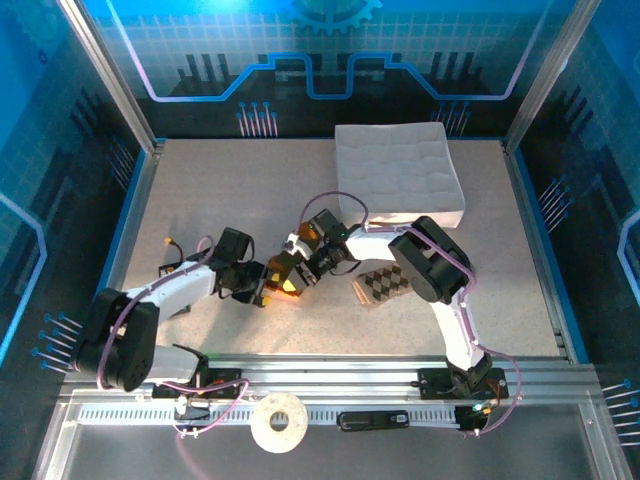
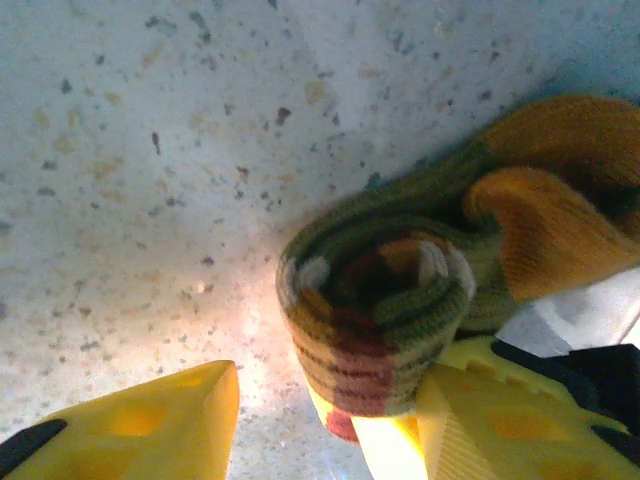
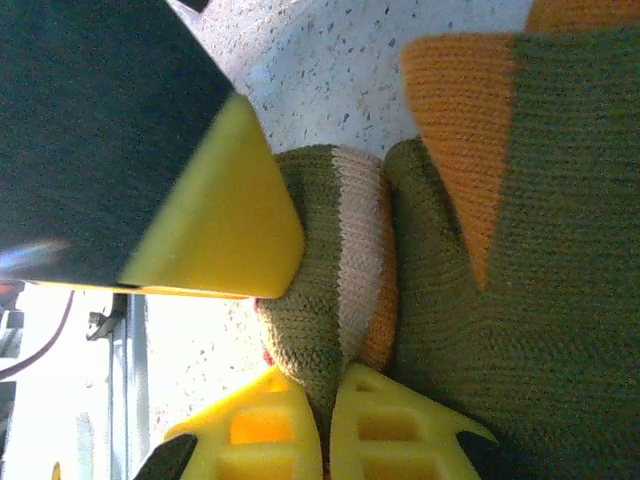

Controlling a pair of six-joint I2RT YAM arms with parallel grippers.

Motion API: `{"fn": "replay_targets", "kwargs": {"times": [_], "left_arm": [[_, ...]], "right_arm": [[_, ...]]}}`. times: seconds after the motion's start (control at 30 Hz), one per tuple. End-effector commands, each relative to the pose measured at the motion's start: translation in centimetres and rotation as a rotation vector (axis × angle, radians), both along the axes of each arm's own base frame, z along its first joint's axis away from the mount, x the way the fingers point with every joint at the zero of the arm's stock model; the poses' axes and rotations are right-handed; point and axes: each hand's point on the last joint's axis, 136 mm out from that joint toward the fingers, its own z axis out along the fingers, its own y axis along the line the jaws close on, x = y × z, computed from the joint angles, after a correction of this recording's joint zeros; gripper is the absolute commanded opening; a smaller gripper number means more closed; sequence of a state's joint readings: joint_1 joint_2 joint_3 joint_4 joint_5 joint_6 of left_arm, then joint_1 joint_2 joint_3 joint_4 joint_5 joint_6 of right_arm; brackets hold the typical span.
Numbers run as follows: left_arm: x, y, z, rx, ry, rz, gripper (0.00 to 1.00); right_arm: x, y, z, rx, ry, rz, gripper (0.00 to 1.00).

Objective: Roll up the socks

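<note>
The olive-green sock [image 1: 291,287] with orange patches lies mid-table, its end wound into a tight roll [image 2: 380,310]. My left gripper [image 2: 330,385] stands open astride that roll: one yellow finger [image 2: 500,425] touches the roll's side, while the other finger [image 2: 150,425] is clear of it. My right gripper [image 3: 325,400] is shut on a fold of the olive-green sock [image 3: 540,260] beside the roll [image 3: 330,270]. The left gripper's finger [image 3: 220,220] shows in the right wrist view, resting against the roll. The brown-and-beige argyle sock [image 1: 385,283] lies flat to the right, under the right arm.
A white quilted box [image 1: 400,175] stands at the back right of the speckled table [image 1: 220,200]. A roll of tape [image 1: 278,422] and a black bar [image 1: 372,420] sit on the near rail between the arm bases. Metal posts frame the table's edges.
</note>
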State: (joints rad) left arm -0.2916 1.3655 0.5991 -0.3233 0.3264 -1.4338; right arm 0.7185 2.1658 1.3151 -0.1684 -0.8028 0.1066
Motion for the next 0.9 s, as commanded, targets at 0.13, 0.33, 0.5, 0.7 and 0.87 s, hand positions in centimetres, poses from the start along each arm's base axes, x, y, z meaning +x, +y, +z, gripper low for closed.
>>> {"fn": "replay_targets", "kwargs": {"times": [0.13, 0.33, 0.5, 0.7, 0.87], "left_arm": [[-4.2, 2.8, -4.2, 0.177, 0.210, 0.003, 0.25], [-6.2, 3.8, -5.1, 0.219, 0.296, 0.020, 0.17], [-5.4, 3.6, -4.6, 0.223, 0.293, 0.012, 0.16], [-4.8, 3.2, -4.3, 0.210, 0.297, -0.005, 0.18], [-4.4, 2.9, -4.2, 0.208, 0.300, -0.019, 0.18]], "right_arm": [[-2.5, -3.4, -4.7, -0.242, 0.058, -0.019, 0.14], [-3.0, -1.9, 0.7, -0.142, -0.390, 0.132, 0.37], [-1.3, -2.6, 5.8, -0.045, -0.979, 0.056, 0.60], [-2.6, -1.7, 4.9, -0.206, -1.324, 0.231, 0.66], [-2.4, -0.1, 2.9, -0.336, -1.507, 0.328, 0.64]]}}
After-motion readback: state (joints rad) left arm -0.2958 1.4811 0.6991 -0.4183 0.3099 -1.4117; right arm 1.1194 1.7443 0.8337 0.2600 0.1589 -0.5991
